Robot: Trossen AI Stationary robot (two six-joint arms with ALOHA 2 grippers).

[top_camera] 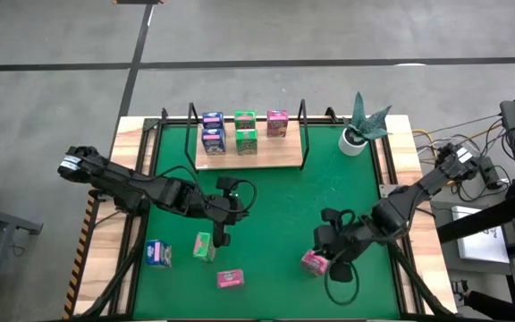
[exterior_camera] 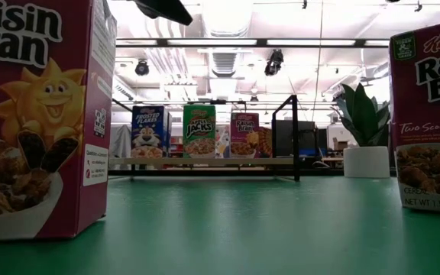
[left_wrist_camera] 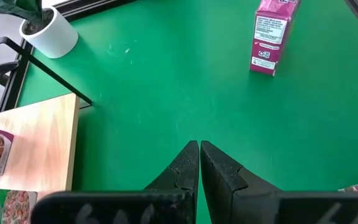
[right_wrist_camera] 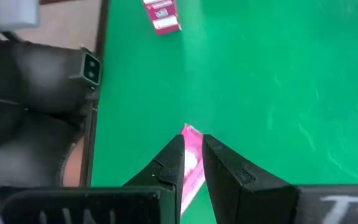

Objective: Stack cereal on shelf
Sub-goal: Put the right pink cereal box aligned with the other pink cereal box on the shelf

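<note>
green-matted desk [top_camera: 275, 197]. light-wood shelf [top_camera: 280, 157] at far edge, carrying five cereal boxes [top_camera: 245, 131]. left gripper [top_camera: 221, 234] clenched, empty, just beside green box [top_camera: 204, 247]. right gripper [top_camera: 325, 260] over pink box [top_camera: 314, 262], grasp unclear. blue box [top_camera: 158, 254] and pink box [top_camera: 231, 279] near front.

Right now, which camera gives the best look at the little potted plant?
The low view: the potted plant shows side-on, spiky leaves and white pot whole. The high view shows it from above, small. The left wrist view catches its pot at the edge. The right wrist view misses it.
</note>
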